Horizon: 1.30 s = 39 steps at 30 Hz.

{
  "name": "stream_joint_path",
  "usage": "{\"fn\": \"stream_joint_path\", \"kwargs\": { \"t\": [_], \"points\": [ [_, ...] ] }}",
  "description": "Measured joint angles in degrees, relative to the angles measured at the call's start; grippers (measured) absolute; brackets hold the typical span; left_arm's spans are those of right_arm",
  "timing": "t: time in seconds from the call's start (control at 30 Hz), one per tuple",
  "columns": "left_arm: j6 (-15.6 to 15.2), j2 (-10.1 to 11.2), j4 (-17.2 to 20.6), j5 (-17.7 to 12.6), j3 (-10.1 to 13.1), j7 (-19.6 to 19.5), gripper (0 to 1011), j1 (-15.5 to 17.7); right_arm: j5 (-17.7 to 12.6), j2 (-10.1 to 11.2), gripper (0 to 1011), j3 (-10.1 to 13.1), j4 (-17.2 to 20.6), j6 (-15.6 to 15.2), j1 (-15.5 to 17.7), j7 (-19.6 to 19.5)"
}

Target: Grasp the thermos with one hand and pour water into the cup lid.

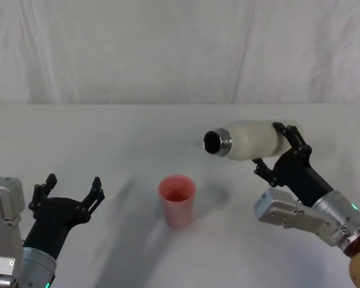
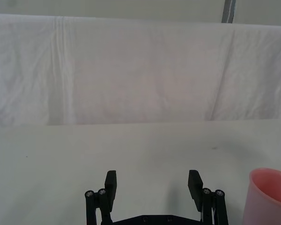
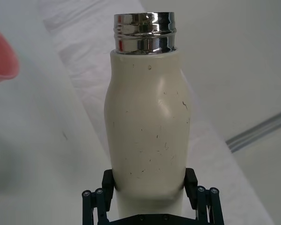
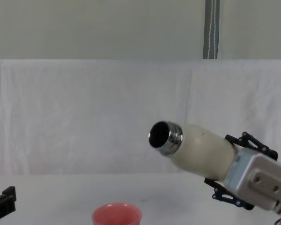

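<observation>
From my head camera I saw the white table (image 1: 108, 138) and, lifted above it, the thermos (image 1: 246, 139), tipped nearly level to the right of the cup lid, its steel mouth aimed back over the cup. The right gripper (image 1: 275, 146) pinched its base, fingers (image 3: 107, 180) pressed against both sides in the right wrist view. The chest and head cameras looked into the dark open neck; I could make out no water. The left gripper (image 1: 71, 187) hung spread and empty, left of the cup, whose pink rim was cut off in its wrist view.
</observation>
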<state>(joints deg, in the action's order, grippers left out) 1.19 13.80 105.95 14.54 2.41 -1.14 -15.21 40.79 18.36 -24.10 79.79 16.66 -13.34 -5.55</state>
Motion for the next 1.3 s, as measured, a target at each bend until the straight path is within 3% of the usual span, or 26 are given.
{"fn": "stream_joint_path", "kwargs": {
  "t": [0.13, 0.7, 1.3],
  "points": [
    [0.0, 0.0, 0.0, 0.0, 0.0, 0.0, 1001, 0.0, 2.91, 0.63, 944, -1.82, -0.78, -0.02, -1.07, -1.47],
    [0.0, 0.0, 0.0, 0.0, 0.0, 0.0, 1001, 0.0, 7.77, 1.86, 944, -5.67, -2.27, -2.98, -2.19, -4.42],
    [0.0, 0.0, 0.0, 0.0, 0.0, 0.0, 1001, 0.0, 9.82, 1.95, 944, -7.62, -3.89, -5.76, -3.6, -5.22]
  ]
}}
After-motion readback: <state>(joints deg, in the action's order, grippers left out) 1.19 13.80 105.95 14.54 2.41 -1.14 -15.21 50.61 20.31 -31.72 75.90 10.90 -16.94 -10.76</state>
